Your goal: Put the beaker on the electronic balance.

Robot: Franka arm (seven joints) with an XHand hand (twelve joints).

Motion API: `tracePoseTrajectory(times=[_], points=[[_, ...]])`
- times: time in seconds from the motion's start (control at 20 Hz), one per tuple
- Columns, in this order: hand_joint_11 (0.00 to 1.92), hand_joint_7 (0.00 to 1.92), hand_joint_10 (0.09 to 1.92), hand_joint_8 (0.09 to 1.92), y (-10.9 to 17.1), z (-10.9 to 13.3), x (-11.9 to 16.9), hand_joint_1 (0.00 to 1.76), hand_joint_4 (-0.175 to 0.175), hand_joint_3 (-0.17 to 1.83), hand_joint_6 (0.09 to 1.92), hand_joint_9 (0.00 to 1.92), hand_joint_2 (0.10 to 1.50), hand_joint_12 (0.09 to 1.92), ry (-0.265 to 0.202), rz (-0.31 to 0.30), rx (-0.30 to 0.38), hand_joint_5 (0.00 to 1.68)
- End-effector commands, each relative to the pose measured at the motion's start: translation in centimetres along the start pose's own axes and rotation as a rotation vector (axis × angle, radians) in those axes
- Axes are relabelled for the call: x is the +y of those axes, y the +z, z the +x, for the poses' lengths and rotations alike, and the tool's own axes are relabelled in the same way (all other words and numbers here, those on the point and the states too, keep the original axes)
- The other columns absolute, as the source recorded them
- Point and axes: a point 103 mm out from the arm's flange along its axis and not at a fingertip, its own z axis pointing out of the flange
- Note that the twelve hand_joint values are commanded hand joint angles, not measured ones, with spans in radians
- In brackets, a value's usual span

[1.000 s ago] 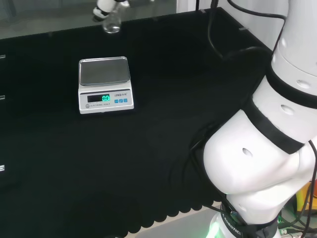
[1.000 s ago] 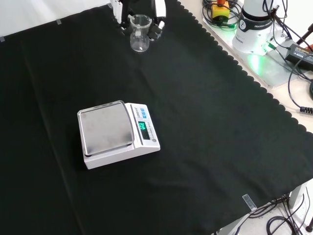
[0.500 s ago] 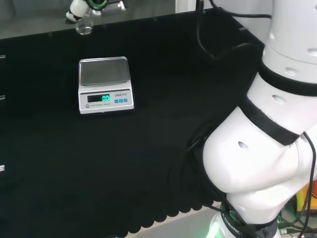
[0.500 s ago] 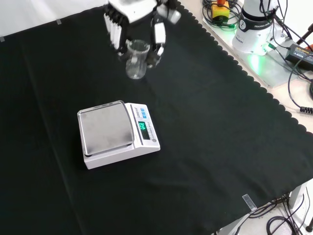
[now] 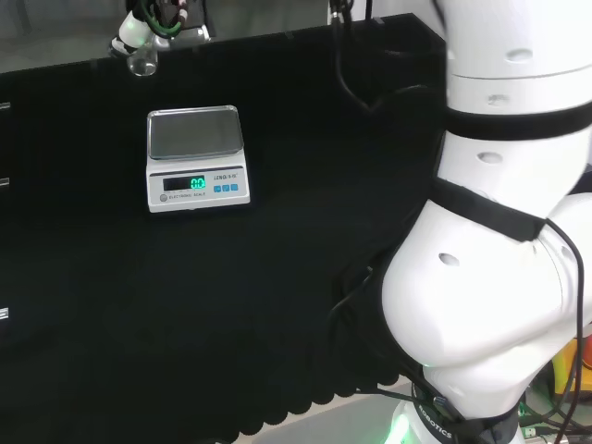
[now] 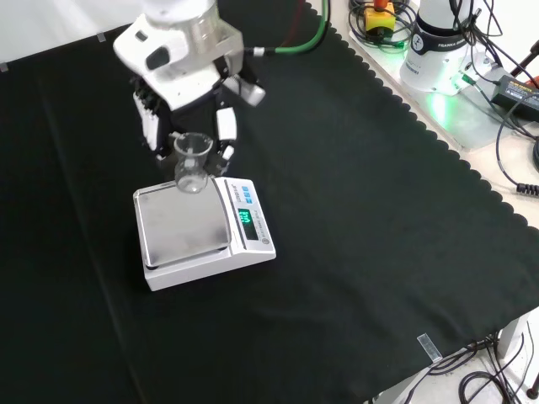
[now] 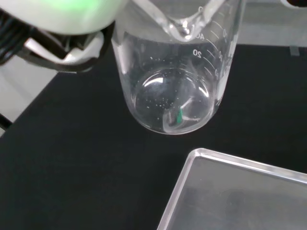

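In the front view the hand [image 6: 189, 101] has travelled from the top edge of the frame down and to the left, its fingers [image 6: 226, 128] curled round the clear, empty beaker [image 6: 192, 162], which now hangs in the upper left just at the near-top edge of the scale [image 6: 202, 232], so only a short carry and a lowering seem left. The wrist view shows the beaker's base off the pan's corner. Black cloth [image 6: 354, 252] covers the bench; cables lie at upper right.

Beaker [image 7: 175, 72] rim cut off at wrist view's edge, balance [image 7: 240, 191] pan only partly in frame, hand [image 5: 139, 23] cropped by head view's far edge
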Motion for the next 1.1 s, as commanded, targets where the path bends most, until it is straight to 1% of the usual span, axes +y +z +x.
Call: tracePoseTrajectory(times=[0.05,0.2,0.4,0.55,0.75,1.1], points=[[1.55,1.63,0.50,0.67,4.3,-1.4,3.5,1.21,-0.175,1.05,0.69,1.72,0.41,0.66,-0.009,0.153,-0.071,1.38],[1.55,1.63,0.50,0.67,5.3,-2.4,3.6,1.21,-0.175,1.05,0.69,1.71,0.41,0.66,0.010,0.199,-0.099,1.38],[1.55,1.63,0.50,0.68,6.4,-4.4,3.1,1.21,-0.175,1.05,0.69,1.71,0.41,0.66,0.050,0.216,-0.093,1.38],[1.55,1.63,0.51,0.68,7.2,-6.0,2.5,1.21,-0.175,1.05,0.69,1.71,0.41,0.67,0.074,0.220,-0.065,1.38],[1.55,1.63,0.51,0.68,8.8,-7.6,1.7,1.21,-0.175,1.05,0.69,1.71,0.41,0.67,0.092,0.231,-0.025,1.38],[1.54,1.63,0.51,0.68,11.4,-9.3,0.6,1.21,-0.175,1.05,0.69,1.71,0.41,0.67,0.106,0.247,0.024,1.38]])
